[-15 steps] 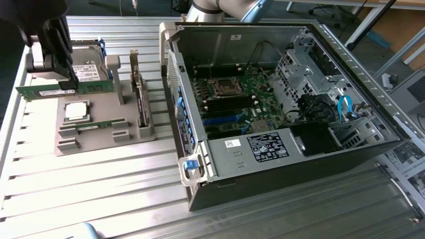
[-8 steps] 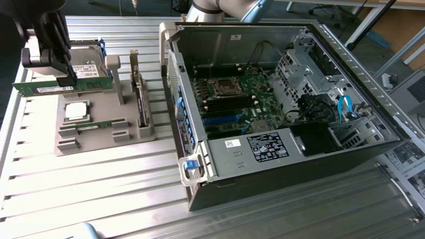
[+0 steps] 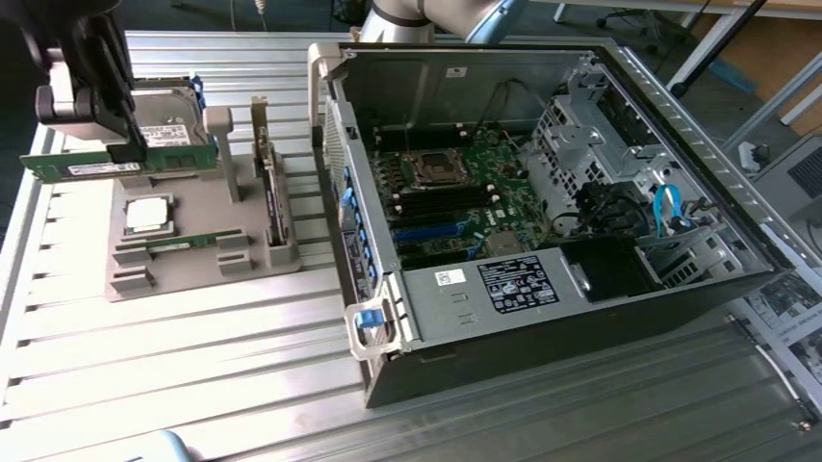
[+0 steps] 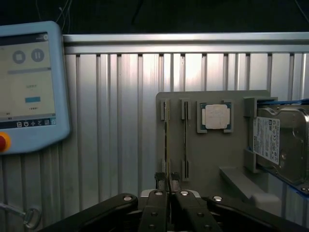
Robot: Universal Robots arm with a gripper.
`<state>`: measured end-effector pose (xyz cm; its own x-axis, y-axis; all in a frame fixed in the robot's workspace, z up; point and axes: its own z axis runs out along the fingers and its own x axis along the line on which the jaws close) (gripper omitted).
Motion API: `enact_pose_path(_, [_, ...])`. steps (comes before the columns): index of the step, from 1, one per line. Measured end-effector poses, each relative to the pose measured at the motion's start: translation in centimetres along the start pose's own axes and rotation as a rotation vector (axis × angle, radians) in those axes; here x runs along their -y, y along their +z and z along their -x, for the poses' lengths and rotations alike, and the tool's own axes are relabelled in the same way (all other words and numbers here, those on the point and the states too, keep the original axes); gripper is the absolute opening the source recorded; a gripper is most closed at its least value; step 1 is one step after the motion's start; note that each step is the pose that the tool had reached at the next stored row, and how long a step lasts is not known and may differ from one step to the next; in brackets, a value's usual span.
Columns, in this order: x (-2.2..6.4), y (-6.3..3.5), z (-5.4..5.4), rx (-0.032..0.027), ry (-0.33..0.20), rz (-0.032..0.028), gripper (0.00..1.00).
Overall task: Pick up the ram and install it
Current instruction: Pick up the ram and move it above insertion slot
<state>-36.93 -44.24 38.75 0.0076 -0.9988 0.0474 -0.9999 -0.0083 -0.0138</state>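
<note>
Gripper (image 3: 118, 150) shut on ram (image 3: 64, 169), held above grey fixture (image 3: 180, 274). Stick's long axis level, running left-right in exterior view. Open computer case (image 3: 668, 318), motherboard (image 3: 495, 168) inside, well to exterior view's right.

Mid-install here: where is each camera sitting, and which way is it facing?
Exterior view: off the arm, above, looking down on the slatted table, the open computer case and the grey parts holder; the gripper shows, shut on the ram.
Wrist view: on the wrist, looking past the gripper's fingers toward the parts holder and a control pendant.
Shared: parts holder, processor chip, hard drive, table.
</note>
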Motion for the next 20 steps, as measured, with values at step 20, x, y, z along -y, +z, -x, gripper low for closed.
enact_pose_path(20, [0.03, -2.08, -0.1, 0.0000, 0.000, 0.0000, 0.12])
